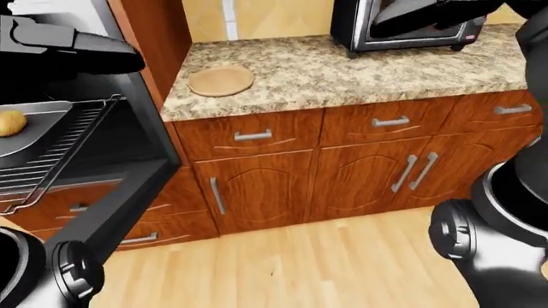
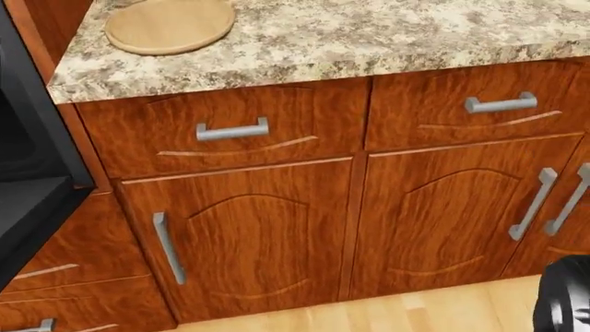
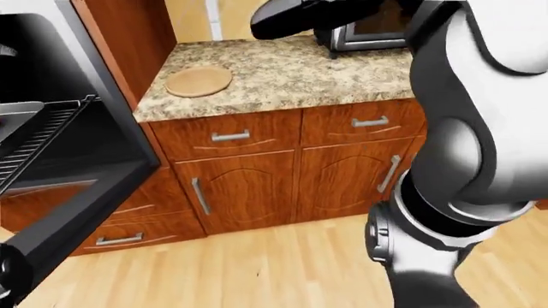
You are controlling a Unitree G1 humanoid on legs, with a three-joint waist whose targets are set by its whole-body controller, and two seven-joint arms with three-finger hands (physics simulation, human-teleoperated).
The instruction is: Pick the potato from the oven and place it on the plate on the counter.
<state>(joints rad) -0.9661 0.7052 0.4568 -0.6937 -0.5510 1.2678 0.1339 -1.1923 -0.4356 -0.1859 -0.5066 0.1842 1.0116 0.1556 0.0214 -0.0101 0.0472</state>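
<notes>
1. On the oven tray point(image 1: 38, 131), at the far left of the left-eye view, the potato point(image 1: 11, 122) is seen lying untouched; the tray sits on the pulled-out oven rack point(image 1: 60, 151) above the dropped oven door point(image 1: 111, 205), so reach from above is judged open.
2. Near the left corner of the counter point(image 1: 342, 74), the plate point(image 1: 221, 81) lies bare, just beside the oven side, which keeps the carry short.
3. Left hand point(image 1: 81, 48): a dark shape is held above the rack, well apart from the potato; whether the fingers are apart or together cannot be told.
4. Right hand point(image 3: 295, 16): held high over the counter by the toaster oven point(image 1: 411, 25); nothing is seen gripped, finger state cannot be told.
5. Step judged: approach, pick not yet made.
6. View differences: the potato shows only in the left-eye view; in the right-eye view the right arm fills the right side; the head view looks down on the plate edge, drawers and cabinet doors point(image 2: 249, 242), with only a dark part of a hand shown at the bottom-right corner.
</notes>
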